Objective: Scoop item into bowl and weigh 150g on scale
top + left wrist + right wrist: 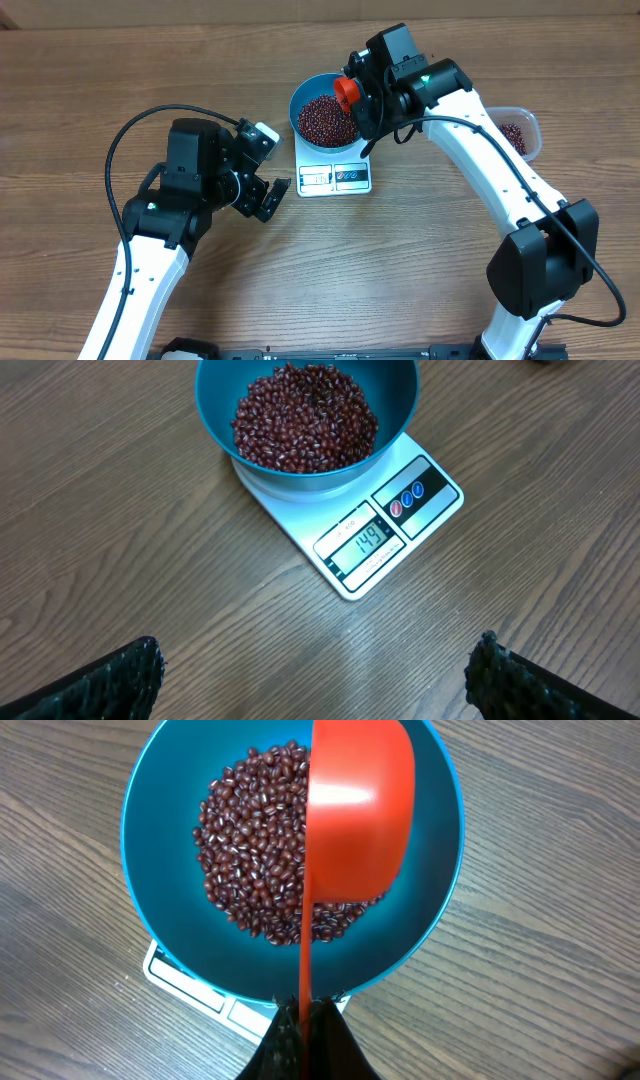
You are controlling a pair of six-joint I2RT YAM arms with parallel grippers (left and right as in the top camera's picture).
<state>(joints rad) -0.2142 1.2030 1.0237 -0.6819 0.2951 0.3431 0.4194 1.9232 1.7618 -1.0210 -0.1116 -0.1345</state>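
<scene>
Overhead: the bowl [297,108] sits on the scale [335,178] mid-desk [420,260], with bare wood around it and a clear tub [522,113] well to the right.
Left wrist: the left end effector [315,695] gapes wide and empty — beans [305,415] heap the bowl.
Right wrist: the right end effector [303,1030] pinches the orange scoop [360,810] by its handle — above them.

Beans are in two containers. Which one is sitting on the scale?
The teal-blue bowl. It sits right on the white scale, while the clear tub stands off to the side, not on the scale.
</scene>
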